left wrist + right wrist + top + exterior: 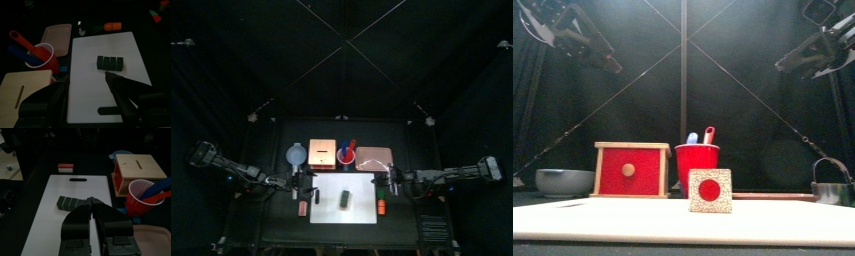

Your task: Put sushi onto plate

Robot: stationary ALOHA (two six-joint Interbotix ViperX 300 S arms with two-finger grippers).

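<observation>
Left fingers (pixel 83 92) spread empty above the board's left edge, well away from the sushi (pixel 109 62); right fingers (pixel 91 208) closed, empty.

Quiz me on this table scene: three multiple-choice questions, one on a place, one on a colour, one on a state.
1. The sushi lies on:
A. the white board
B. the pink plate
C. the wooden box

2. The cup holding utensils is:
A. blue
B. red
C. white

3. The right jaws are:
A. holding the sushi
B. wide open
C. shut, holding nothing

A: the wrist views show the sushi resting on the board.
B: the front view shows a red cup.
C: the tips meet, with the sushi lying apart.
</observation>
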